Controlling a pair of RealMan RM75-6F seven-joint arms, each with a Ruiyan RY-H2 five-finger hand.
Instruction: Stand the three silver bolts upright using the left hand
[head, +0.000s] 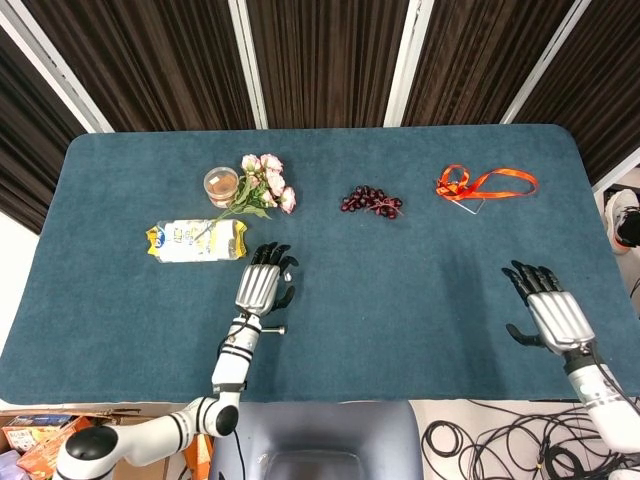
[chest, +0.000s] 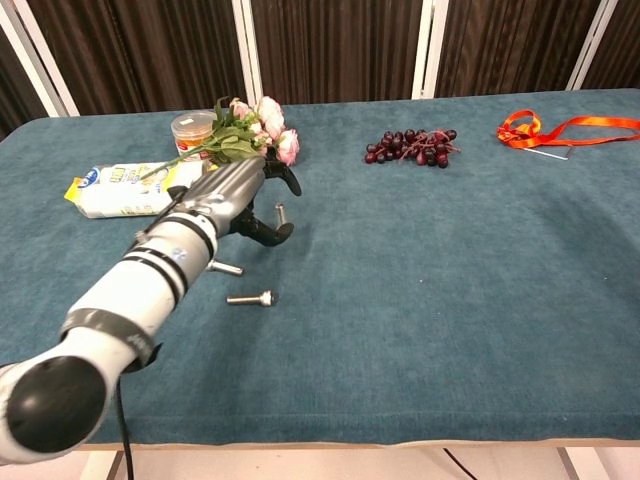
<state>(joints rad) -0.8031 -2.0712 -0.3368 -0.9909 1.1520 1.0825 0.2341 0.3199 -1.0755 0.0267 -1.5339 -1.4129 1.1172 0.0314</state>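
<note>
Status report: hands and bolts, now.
Left hand open, fingers spread over one upright bolt. Two bolts lying flat: one clear, one partly under the forearm. Right hand open, idle at the far side.

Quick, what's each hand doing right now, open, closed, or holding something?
Left hand: open, fingers spread above an upright bolt, holding nothing.
Right hand: open, fingers apart, empty.

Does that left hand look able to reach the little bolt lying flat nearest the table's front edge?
Probably yes. The lying bolt sits on bare cloth just in front of the left hand, with nothing on top of it; only another bolt lies close by.
</note>
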